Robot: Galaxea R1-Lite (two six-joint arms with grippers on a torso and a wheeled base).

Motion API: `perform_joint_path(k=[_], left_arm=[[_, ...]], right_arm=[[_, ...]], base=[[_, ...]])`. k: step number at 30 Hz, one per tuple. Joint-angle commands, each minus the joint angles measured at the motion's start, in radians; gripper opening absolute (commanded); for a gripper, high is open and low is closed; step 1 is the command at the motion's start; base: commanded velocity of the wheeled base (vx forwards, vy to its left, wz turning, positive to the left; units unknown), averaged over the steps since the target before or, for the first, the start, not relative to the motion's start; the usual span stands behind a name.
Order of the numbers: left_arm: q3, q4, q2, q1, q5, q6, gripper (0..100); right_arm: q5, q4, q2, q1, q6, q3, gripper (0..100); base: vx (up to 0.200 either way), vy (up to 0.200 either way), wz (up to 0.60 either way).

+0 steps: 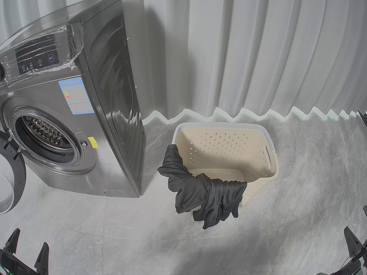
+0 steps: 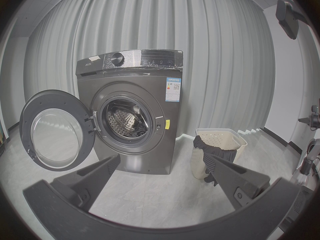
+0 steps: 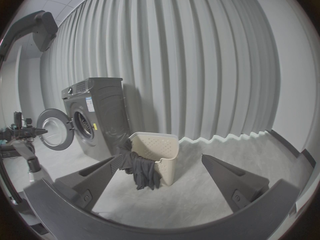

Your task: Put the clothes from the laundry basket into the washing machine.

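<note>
Clothes (image 1: 206,196) hang dark over the near rim of the laundry basket (image 1: 229,149), well apart from the left gripper (image 1: 30,238) and right gripper (image 3: 160,157), both spread wide and empty, so loading the open-doored washing machine (image 1: 111,96) looks not yet begun.

Door (image 1: 11,180) cut at edge; garment (image 1: 206,195) hides basket's (image 1: 229,146) near rim.
</note>
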State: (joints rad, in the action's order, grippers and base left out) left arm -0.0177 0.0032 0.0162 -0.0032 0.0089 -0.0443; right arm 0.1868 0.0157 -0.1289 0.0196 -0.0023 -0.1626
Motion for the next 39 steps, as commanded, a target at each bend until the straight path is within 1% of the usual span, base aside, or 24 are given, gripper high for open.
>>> perform_joint_path(k=[1, 3, 4, 5, 7, 8, 9, 12, 15, 16, 17, 18, 20, 21, 22, 26, 30, 33, 35, 36, 37, 39], left_arm=[[0.015, 0.0, -0.016, 0.0, 0.0, 0.0, 100], [0.016, 0.0, -0.016, 0.0, 0.0, 0.0, 100], [0.016, 0.0, -0.016, 0.0, 0.0, 0.0, 100], [0.016, 0.0, -0.016, 0.0, 0.0, 0.0, 100], [0.015, 0.0, -0.016, 0.0, 0.0, 0.0, 100], [0.015, 0.0, -0.016, 0.0, 0.0, 0.0, 100], [0.015, 0.0, -0.016, 0.0, 0.0, 0.0, 100], [0.015, 0.0, -0.016, 0.0, 0.0, 0.0, 100], [0.016, 0.0, -0.016, 0.0, 0.0, 0.0, 100], [0.015, 0.0, -0.016, 0.0, 0.0, 0.0, 100], [0.016, 0.0, -0.016, 0.0, 0.0, 0.0, 100], [0.016, 0.0, -0.016, 0.0, 0.0, 0.0, 100], [0.016, 0.0, -0.016, 0.0, 0.0, 0.0, 100], [0.016, 0.0, -0.016, 0.0, 0.0, 0.0, 100], [0.015, 0.0, -0.016, 0.0, 0.0, 0.0, 100], [0.015, 0.0, -0.016, 0.0, 0.0, 0.0, 100], [0.016, 0.0, -0.016, 0.0, 0.0, 0.0, 100], [0.015, 0.0, -0.016, 0.0, 0.0, 0.0, 100], [0.015, 0.0, -0.016, 0.0, 0.0, 0.0, 100], [0.015, 0.0, -0.016, 0.0, 0.0, 0.0, 100], [0.015, 0.0, -0.016, 0.0, 0.0, 0.0, 100], [0.015, 0.0, -0.016, 0.0, 0.0, 0.0, 100]], right_arm=[[0.157, -0.037, -0.408, 0.043, 0.002, -0.084, 100], [0.16, -0.096, -0.577, 0.063, -0.021, -0.08, 100], [0.158, -0.129, -0.653, 0.077, -0.045, -0.08, 100], [0.158, -0.152, -0.699, 0.089, -0.056, -0.077, 100], [0.158, -0.22, -0.807, 0.118, -0.057, -0.071, 100], [0.158, -0.22, -0.807, 0.118, -0.057, -0.071, 100], [0.16, -0.28, -0.913, 0.148, -0.05, -0.071, 100], [0.154, -0.344, -1.083, 0.203, -0.019, -0.086, 100], [0.125, -0.451, -1.246, 0.223, 0.021, -0.104, 100], [0.112, -0.491, -1.285, 0.227, 0.033, -0.106, 100], [0.109, -0.505, -1.299, 0.23, 0.038, -0.106, 100], [0.091, -0.591, -1.368, 0.249, 0.064, -0.103, 100], [0.091, -0.591, -1.368, 0.249, 0.064, -0.103, 100], [0.071, -0.685, -1.442, 0.272, 0.102, -0.094, 100], [0.049, -0.712, -1.479, 0.287, 0.119, -0.097, 100], [-0.004, -0.723, -1.552, 0.324, 0.145, -0.127, 100], [-0.024, -0.726, -1.608, 0.355, 0.165, -0.17, 100], [-0.09, -0.724, -1.673, 0.393, 0.196, -0.235, 100], [-0.142, -0.724, -1.718, 0.411, 0.231, -0.278, 100], [-0.145, -0.724, -1.72, 0.411, 0.234, -0.281, 100], [-0.165, -0.723, -1.746, 0.428, 0.259, -0.308, 100], [-0.17, -0.723, -1.761, 0.436, 0.268, -0.324, 100]], base=[[0.0, 0.0, 0.0], [0.0, 0.0, 0.0], [0.0, 0.0, 0.0], [0.0, 0.0, 0.0], [0.0, 0.0, 0.0], [0.0, 0.0, 0.0], [0.0, 0.0, 0.0], [0.0, 0.0, 0.0], [0.0, 0.0, 0.0], [0.0, 0.0, 0.0], [0.0, 0.0, 0.0], [0.0, 0.0, 0.0], [0.0, 0.0, 0.0], [0.0, 0.0, 0.0], [0.0, 0.0, 0.0], [0.0, 0.0, 0.0], [0.0, 0.0, 0.0], [0.0, 0.0, 0.0], [0.0, 0.0, 0.0], [0.0, 0.0, 0.0], [0.0, 0.0, 0.0], [0.0, 0.0, 0.0]])
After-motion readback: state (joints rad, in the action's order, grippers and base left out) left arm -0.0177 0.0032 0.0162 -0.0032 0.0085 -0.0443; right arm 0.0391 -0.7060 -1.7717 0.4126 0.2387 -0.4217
